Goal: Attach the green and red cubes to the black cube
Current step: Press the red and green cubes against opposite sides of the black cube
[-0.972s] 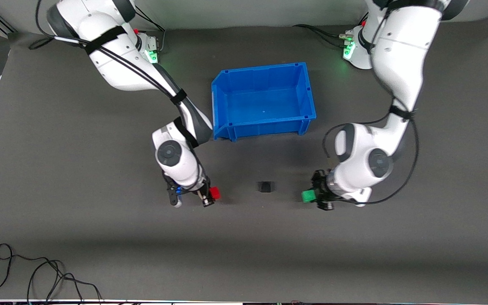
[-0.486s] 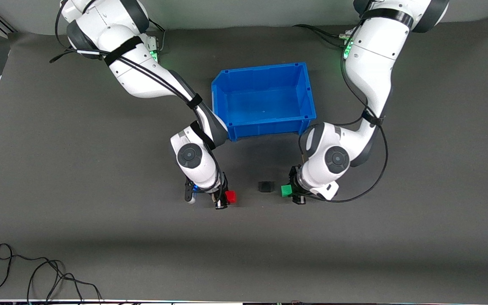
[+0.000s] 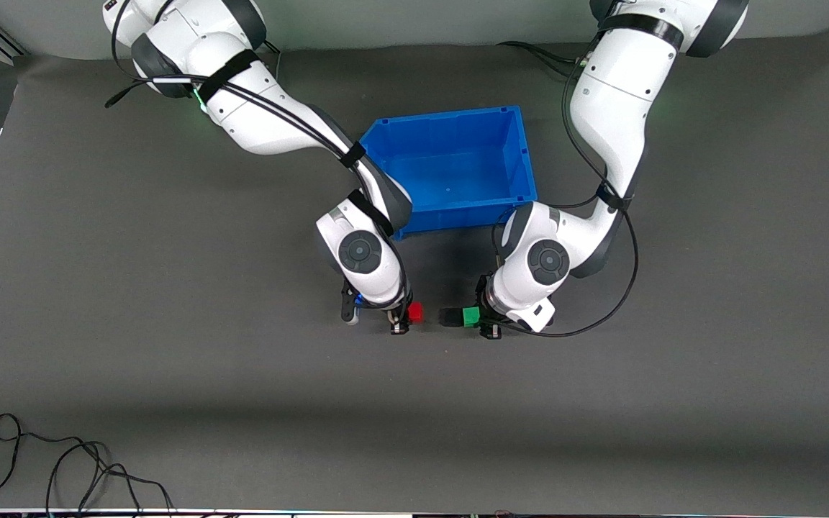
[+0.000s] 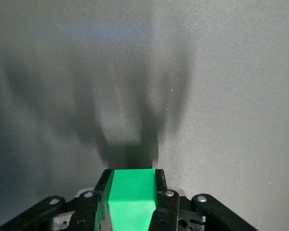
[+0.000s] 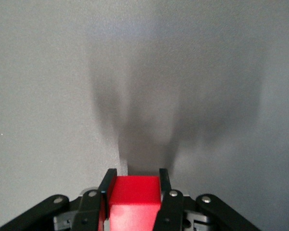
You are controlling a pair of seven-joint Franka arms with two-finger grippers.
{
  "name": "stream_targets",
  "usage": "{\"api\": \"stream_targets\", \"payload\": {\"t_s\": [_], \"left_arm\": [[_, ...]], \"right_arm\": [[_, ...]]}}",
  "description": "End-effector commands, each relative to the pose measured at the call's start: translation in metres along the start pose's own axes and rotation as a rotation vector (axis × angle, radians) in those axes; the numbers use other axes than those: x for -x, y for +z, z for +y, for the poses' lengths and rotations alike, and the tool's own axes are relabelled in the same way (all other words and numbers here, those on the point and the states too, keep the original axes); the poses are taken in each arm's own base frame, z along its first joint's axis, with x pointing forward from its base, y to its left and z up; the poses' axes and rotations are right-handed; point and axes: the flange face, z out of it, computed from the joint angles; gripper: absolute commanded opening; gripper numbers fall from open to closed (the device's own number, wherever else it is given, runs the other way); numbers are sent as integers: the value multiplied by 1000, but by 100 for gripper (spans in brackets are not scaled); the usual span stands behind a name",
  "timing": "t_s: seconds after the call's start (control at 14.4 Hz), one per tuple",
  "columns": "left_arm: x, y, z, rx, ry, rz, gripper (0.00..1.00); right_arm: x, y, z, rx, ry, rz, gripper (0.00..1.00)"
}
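Note:
The black cube (image 3: 449,317) lies on the dark mat, nearer the front camera than the blue bin. My left gripper (image 3: 475,319) is shut on the green cube (image 3: 470,316), which sits right against the black cube on the side toward the left arm's end. The green cube (image 4: 131,197) fills the space between the fingers in the left wrist view. My right gripper (image 3: 407,316) is shut on the red cube (image 3: 415,311), a short gap from the black cube toward the right arm's end. The red cube (image 5: 134,199) shows between the fingers in the right wrist view.
A blue bin (image 3: 522,169) stands open farther from the front camera than the cubes, between the two arms. Black cables (image 3: 62,467) lie at the mat's near edge toward the right arm's end.
Both arms have moved inward toward the black cube, each carrying its cube. The green cube has reached the black cube; the red cube has come closer.

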Motion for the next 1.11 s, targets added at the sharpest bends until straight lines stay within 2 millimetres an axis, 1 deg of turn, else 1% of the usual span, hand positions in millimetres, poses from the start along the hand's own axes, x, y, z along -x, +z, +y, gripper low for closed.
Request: {"api": "stream_targets", "payload": {"t_s": [0.0, 0.14, 0.28, 0.35, 0.49, 0.62, 0.76, 0.97, 1.04], "left_arm": [[10, 0, 0, 23, -25, 5, 24], [19, 0, -5, 31, -12, -3, 24], [27, 0, -9, 36, -9, -9, 24], [33, 1, -12, 46, -10, -14, 24], [42, -1, -15, 68, -19, -28, 24], [52, 7, -24, 72, -20, -33, 24], [57, 13, -29, 78, -17, -36, 25], [56, 17, -30, 78, -22, -36, 25], [56, 18, -29, 92, -20, -38, 27]], "right_arm": [[-2, 5, -6, 7, 25, 10, 0], [-2, 7, -6, 9, 27, 11, 0], [0, 13, -10, 4, 30, 7, 0], [-1, 19, -10, 7, 32, 8, 0], [3, 22, -7, 9, 43, 9, 0], [5, 23, -5, 9, 36, 12, 0], [5, 24, -4, 9, 35, 14, 0], [4, 27, -3, 12, 32, 17, 0], [3, 28, -4, 13, 33, 19, 0]]}}
